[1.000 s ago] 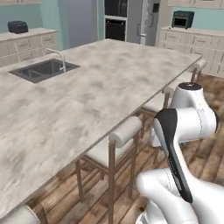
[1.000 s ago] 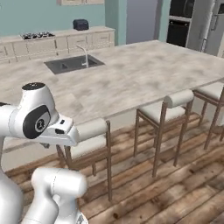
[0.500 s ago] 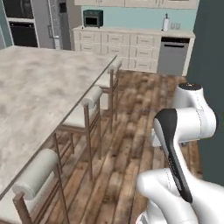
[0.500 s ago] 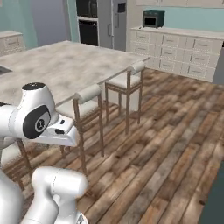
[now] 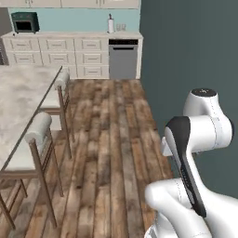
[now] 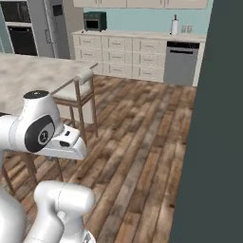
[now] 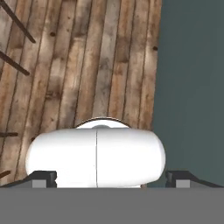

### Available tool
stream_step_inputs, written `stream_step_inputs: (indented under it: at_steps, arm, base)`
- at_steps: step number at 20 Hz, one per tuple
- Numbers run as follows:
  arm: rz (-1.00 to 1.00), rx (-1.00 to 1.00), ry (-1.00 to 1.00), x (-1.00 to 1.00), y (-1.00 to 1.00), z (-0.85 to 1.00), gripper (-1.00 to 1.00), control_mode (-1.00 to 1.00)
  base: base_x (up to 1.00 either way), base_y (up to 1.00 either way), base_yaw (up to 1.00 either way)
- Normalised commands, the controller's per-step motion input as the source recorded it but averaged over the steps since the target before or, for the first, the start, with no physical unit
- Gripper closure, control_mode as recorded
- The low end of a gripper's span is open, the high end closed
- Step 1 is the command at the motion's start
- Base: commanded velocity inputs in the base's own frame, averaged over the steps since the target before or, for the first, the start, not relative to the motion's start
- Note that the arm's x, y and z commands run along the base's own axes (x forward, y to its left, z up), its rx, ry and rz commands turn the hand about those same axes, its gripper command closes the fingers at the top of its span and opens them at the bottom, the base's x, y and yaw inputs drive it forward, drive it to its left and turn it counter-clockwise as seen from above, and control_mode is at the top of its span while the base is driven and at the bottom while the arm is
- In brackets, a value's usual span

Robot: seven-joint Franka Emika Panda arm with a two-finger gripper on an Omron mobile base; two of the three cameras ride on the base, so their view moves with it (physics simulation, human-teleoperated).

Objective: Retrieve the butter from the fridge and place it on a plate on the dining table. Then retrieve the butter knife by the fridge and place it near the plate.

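Your fridge (image 6: 47, 26) is cut off at the 11 o'clock corner of the right base view, only a grey door strip with a dark panel showing, beside the black oven (image 6: 19, 33). The table (image 5: 21, 100) is clipped at the 9 o'clock edge of the left base view, so most of its marbled top is out of frame; two stools (image 5: 35, 139) stand tucked against its near edge. A dark teal wall (image 5: 195, 56) blocks everything from 12 to 4 o'clock in that view. Far counter at 11 o'clock: a small green appliance (image 5: 25, 22), too small to identify, and a white paper towel roll (image 5: 110, 23), with a grey dishwasher (image 5: 123, 58) below. In the hand view your gripper (image 7: 111, 178) points down at the plank floor (image 7: 87, 65); its fingertips (image 7: 43, 177) sit at the far lower corners, spread wide, holding and touching nothing.
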Motion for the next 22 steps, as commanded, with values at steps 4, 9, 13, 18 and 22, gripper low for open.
stream_step_inputs:
  at_steps: [4, 9, 13, 18, 22]
  arm:
    - [0.0, 0.0, 0.0, 0.0, 0.0, 0.0, -1.0, 1.0]
    - [0.0, 0.0, 0.0, 0.0, 0.0, 0.0, -1.0, 1.0]
    - [0.0, 0.0, 0.0, 0.0, 0.0, 0.0, -1.0, 1.0]
    - [0.0, 0.0, 0.0, 0.0, 0.0, 0.0, -1.0, 1.0]
    - [0.0, 0.0, 0.0, 0.0, 0.0, 0.0, -1.0, 1.0]
  base:
    - [0.94, 0.1, -0.28]
    - [1.0, 0.44, -0.03]
    - [1.0, 0.16, 0.0]
    - [1.0, -0.25, -0.04]
    - [1.0, -0.13, -0.03]
